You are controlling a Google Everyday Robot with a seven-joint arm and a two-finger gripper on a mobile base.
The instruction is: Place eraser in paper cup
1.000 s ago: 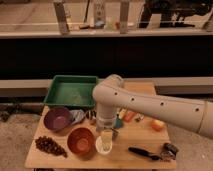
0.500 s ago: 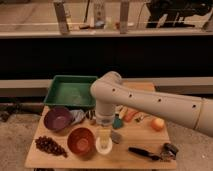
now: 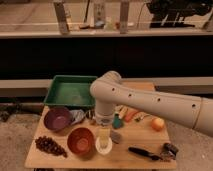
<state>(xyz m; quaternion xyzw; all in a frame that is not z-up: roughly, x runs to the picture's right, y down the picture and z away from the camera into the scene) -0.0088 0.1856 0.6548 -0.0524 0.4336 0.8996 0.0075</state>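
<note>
The white paper cup [image 3: 103, 146] stands near the table's front edge, just right of the orange-red bowl [image 3: 80, 140]. My gripper [image 3: 103, 132] hangs straight down from the thick white arm [image 3: 145, 102], directly above the cup and well above its rim. A small dark grey block, which looks like the eraser [image 3: 116, 136], lies on the table touching the cup's right side. I cannot tell whether the gripper holds anything.
A green tray [image 3: 70, 92] sits at the back left and a purple bowl [image 3: 56, 119] in front of it. Grapes [image 3: 49, 146] lie at the front left. A teal object [image 3: 116, 121], carrot [image 3: 131, 115], apple [image 3: 158, 123], black-handled tool [image 3: 144, 152] and dark lump [image 3: 170, 149] lie to the right.
The arm has shifted slightly left and the gripper has stayed over the cup. The objects on the table have not moved.
</note>
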